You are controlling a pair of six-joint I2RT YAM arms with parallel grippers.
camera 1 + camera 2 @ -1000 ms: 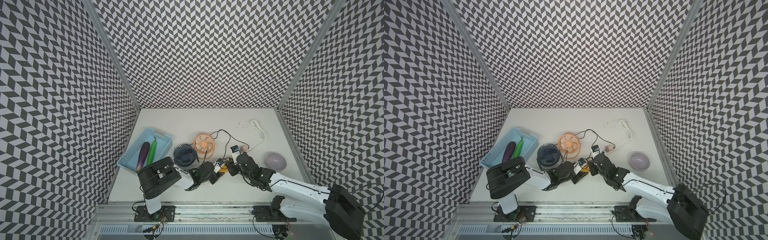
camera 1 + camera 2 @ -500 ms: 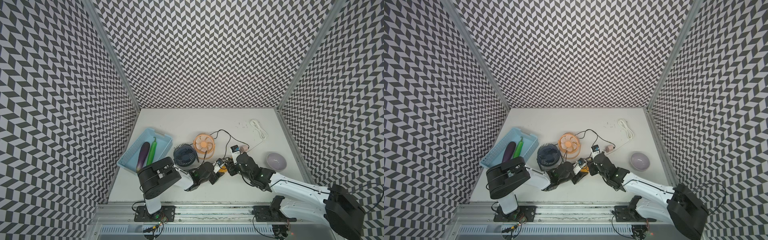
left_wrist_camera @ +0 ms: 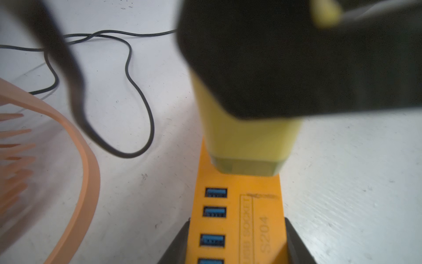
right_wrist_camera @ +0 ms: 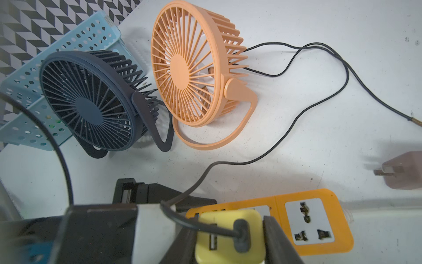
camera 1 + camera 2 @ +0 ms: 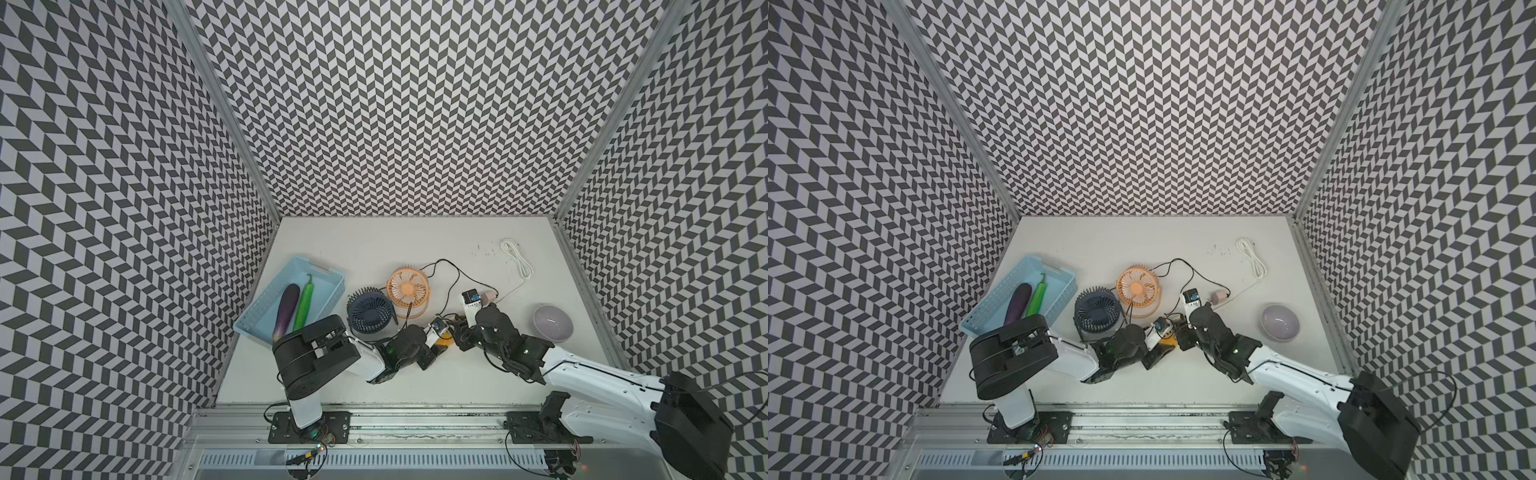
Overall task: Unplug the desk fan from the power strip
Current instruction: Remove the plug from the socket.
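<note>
The orange-yellow power strip (image 3: pixel 237 205) lies on the table near the front, and a corner of it shows in both top views (image 5: pixel 446 341) (image 5: pixel 1169 341). My left gripper (image 3: pixel 237 242) is shut on its sides at the USB-port end. A yellow plug adapter (image 4: pixel 228 219) stands on the strip's near socket, with a black cord leading off toward the fans. My right gripper (image 4: pixel 229 246) is shut on this adapter. The second socket of the strip (image 4: pixel 341 219) is empty. An orange desk fan (image 5: pixel 407 287) and a navy fan (image 5: pixel 370 311) stand just behind the strip.
A light blue basket (image 5: pixel 320 278) at the left holds an eggplant and a green pepper. A lilac bowl (image 5: pixel 552 322) sits to the right. A coiled white cord (image 5: pixel 515 257) and a brownish plug (image 4: pixel 402 171) lie behind the right arm. Black cords (image 4: pixel 319 107) loop across the table.
</note>
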